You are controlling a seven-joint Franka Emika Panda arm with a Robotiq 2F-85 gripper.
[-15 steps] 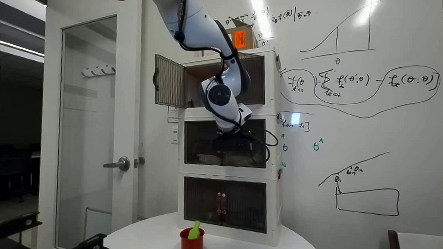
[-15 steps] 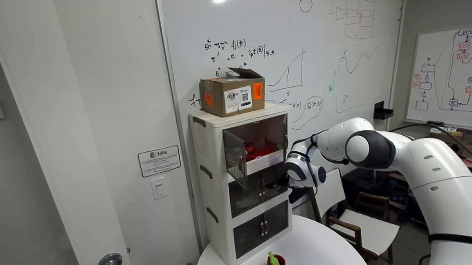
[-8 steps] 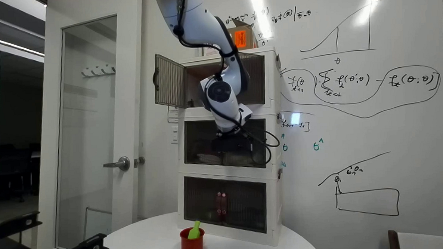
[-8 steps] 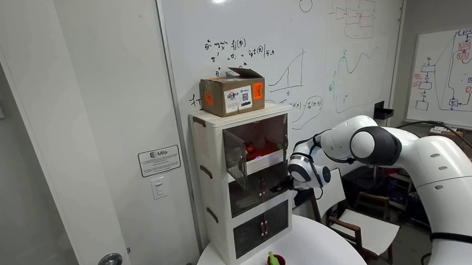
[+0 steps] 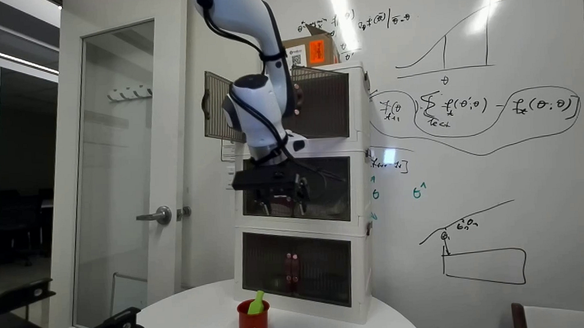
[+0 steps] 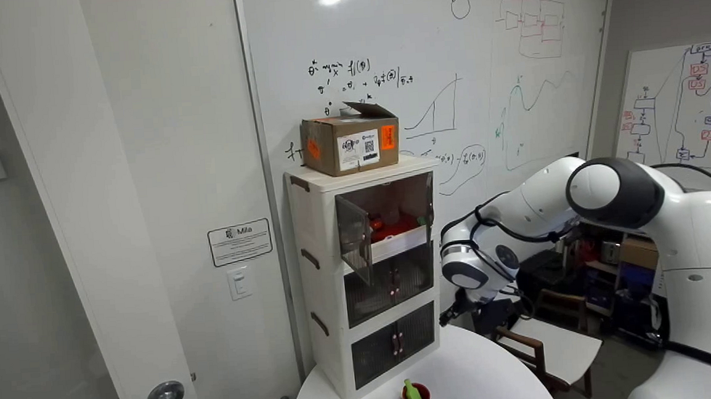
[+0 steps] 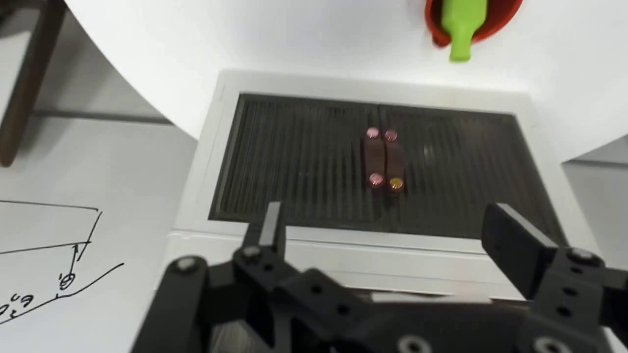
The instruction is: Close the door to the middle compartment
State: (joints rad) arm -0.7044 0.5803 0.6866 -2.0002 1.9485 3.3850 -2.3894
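Note:
The middle compartment of the white cabinet has dark ribbed doors (image 5: pixel 333 201); it shows in both exterior views, partly blocked by my gripper in one and unblocked (image 6: pixel 367 302) in the other. Its two doors look flush with the frame, handles side by side. My gripper (image 5: pixel 284 208) is open and empty, pointing down in front of this compartment. In an exterior view (image 6: pixel 444 321) it stands off the cabinet's right front, apart from the doors. In the wrist view my gripper (image 7: pixel 385 211) has its fingers wide apart, with the lower cell's doors (image 7: pixel 304 162) beyond; the middle compartment is mostly hidden there behind the gripper.
The top cell's left door (image 6: pixel 352 233) stands open, and its right door (image 5: pixel 321 103) is swung outward too. A cardboard box (image 6: pixel 352 144) is on top. A red cup (image 5: pixel 253 323) with a green utensil stands on the round white table (image 5: pixel 195 311). A chair (image 6: pixel 555 341) is beside it.
My gripper has drawn back from the front of the middle compartment, lower and away from the cabinet, and the wrist has tilted downward. The doors look unchanged.

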